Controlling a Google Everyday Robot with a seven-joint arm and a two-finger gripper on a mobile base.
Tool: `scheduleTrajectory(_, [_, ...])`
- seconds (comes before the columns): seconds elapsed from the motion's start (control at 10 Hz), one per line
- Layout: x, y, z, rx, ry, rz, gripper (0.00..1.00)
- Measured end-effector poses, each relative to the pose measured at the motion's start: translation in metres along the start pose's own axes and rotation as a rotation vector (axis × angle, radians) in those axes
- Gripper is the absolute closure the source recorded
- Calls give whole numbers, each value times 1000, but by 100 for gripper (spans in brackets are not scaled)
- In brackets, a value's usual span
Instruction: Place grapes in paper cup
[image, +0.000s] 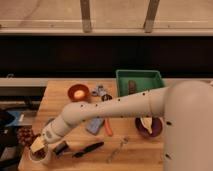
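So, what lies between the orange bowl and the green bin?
In the camera view, a blue-grey object lies between the bowl and the bin. The gripper hangs at the paper cup, front-left.

The end effector (39, 148) is seen at the worktop's (135, 155) front left corner, over the paper cup (42, 157), most of which is hidden beneath it. The worktop's front edge is cut off by the frame. The grapes can be made out.
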Motion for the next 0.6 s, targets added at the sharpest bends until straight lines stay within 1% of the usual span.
scheduleTrajectory(0.3, [1,1,-4,4,-22,-11,22])
scheduleTrajectory(0.4, [1,1,-5,5,-24,-15,20])
scheduleTrajectory(0.6, [1,2,-8,11,-34,-23,20])
